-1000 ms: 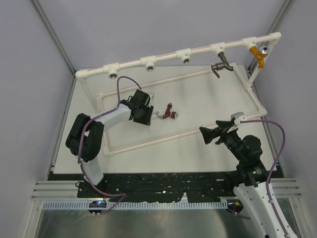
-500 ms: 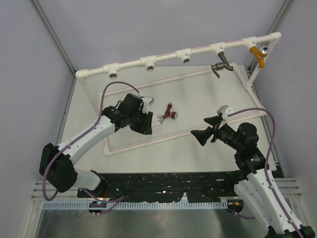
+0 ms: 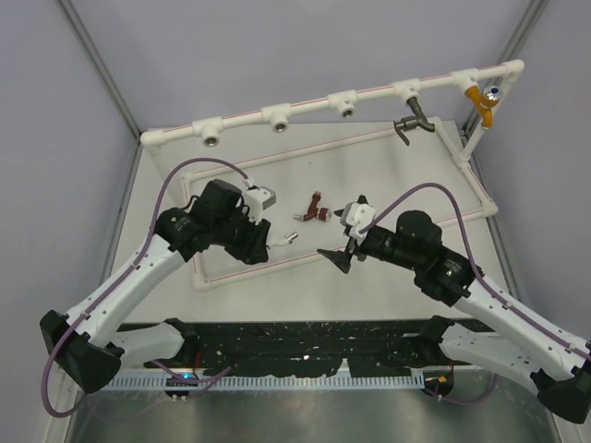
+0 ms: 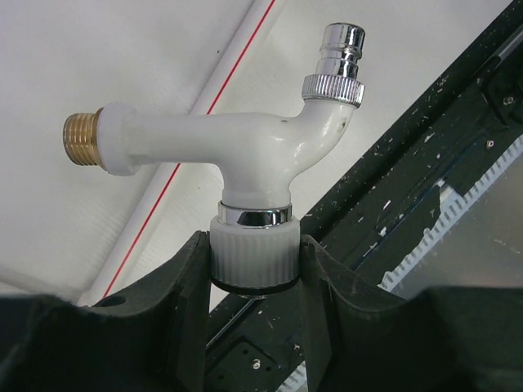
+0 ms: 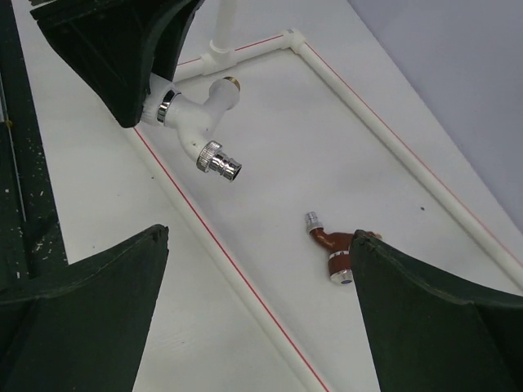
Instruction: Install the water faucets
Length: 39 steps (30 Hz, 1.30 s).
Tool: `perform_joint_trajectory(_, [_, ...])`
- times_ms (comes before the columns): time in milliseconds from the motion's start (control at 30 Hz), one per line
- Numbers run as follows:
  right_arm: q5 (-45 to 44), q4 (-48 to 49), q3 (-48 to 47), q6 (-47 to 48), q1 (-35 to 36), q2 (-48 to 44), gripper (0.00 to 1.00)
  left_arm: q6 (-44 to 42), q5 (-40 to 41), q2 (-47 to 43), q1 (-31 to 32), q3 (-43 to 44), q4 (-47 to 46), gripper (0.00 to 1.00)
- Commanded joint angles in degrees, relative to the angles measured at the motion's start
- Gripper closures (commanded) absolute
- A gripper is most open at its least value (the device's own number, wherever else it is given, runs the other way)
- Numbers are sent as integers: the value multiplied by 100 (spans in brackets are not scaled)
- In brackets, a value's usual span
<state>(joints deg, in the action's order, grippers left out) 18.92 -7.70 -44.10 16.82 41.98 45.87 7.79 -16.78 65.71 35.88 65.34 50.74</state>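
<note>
White pipe (image 3: 305,106) is seen along the far edge of the table (image 3: 397,185), and a grey tap (image 3: 413,123) is fitted to it. The brown tap (image 3: 317,210) is seen lying on the table, near the right gripper (image 3: 343,235), whose jaws are spread wide with nothing held. The white tap (image 4: 253,155) is gripped by its ribbed cap in the left gripper (image 4: 255,265), whose jaws are closed tight on it.

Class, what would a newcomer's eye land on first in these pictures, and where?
The white faucet, clamped by its ribbed collar in the left gripper, stands out first. Next, the reddish-brown faucet lies loose on the white table, the open right gripper hovering near it.
</note>
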Motion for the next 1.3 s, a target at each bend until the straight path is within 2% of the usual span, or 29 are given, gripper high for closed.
perform_joint_trajectory(0, [-1520,-29,-555,1533,958,290,4,-629,-133,-217,-19,479,532,100])
perform_joint_trajectory(167, [-2996,-109,-951,2763,2163,949,3,-937,-238,-260,-11,874,955,100])
perform_joint_trajectory(233, [-3261,40,-961,3115,2454,1169,1,-955,-466,-331,-11,954,973,100])
perform_joint_trajectory(333, [-3289,269,-934,3354,2614,1363,0,-964,-879,-454,-11,981,929,100])
perform_joint_trajectory(367, [-3254,330,-952,3415,2649,1451,4,-972,-1019,-471,-19,972,938,100])
perform_joint_trajectory(533, [-3158,357,-1127,3670,2798,1697,7,-999,-1424,-524,-11,919,973,100])
perform_joint_trajectory(700, [-3017,331,-1285,3776,3000,1987,12,-955,-1469,-507,7,928,964,100])
perform_joint_trajectory(867, [-2964,366,-1373,3785,3132,2207,22,-946,-1565,-516,16,919,929,100])
perform_joint_trajectory(967, [-2946,357,-1382,3794,3159,2242,32,-946,-1636,-489,7,989,929,100])
perform_joint_trajectory(1033, [-2929,384,-1391,3794,3168,2243,43,-937,-1680,-498,16,1024,911,100])
perform_joint_trajectory(1100, [-2946,454,-1365,3724,3168,2251,65,-929,-1654,-533,16,1033,859,100])
perform_joint_trajectory(1133, [-3007,515,-1339,3697,3168,2225,84,-929,-1601,-585,16,1025,824,96])
perform_joint_trajectory(1167, [-3051,559,-1269,3619,3159,2190,94,-920,-1514,-629,7,1016,780,86])
perform_joint_trajectory(1267, [-3166,909,-1040,3355,3107,1954,95,-920,-1101,-945,-2,884,456,61])
